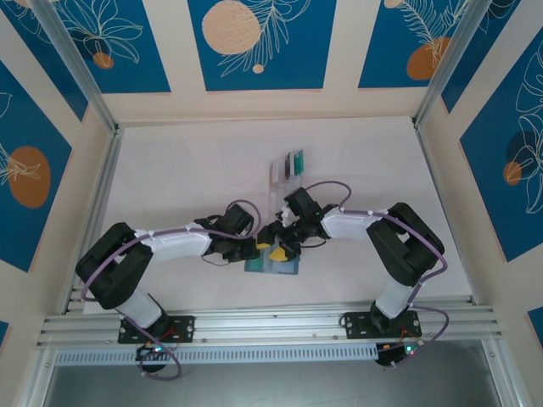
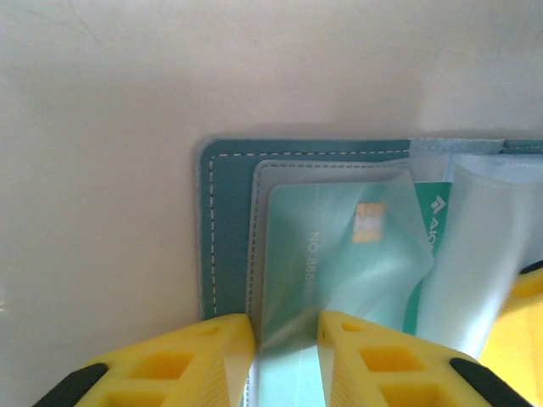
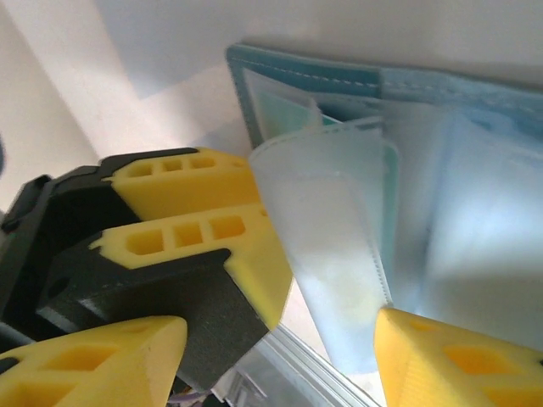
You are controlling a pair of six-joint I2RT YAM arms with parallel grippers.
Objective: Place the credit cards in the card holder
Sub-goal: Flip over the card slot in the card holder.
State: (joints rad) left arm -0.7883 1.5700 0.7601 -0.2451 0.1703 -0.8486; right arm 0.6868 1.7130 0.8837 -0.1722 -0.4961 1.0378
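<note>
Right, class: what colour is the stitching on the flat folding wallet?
White, against the teal folding wallet; left wrist view.

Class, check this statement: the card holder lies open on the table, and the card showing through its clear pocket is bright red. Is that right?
Not quite. The card holder does lie open on the table, but the card showing through its clear pocket is pale teal-green, not bright red. The left wrist view shows this.

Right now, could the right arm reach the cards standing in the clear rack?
Probably yes: the clear rack with its cards stands just beyond the right hand, nothing visibly blocking it.
</note>
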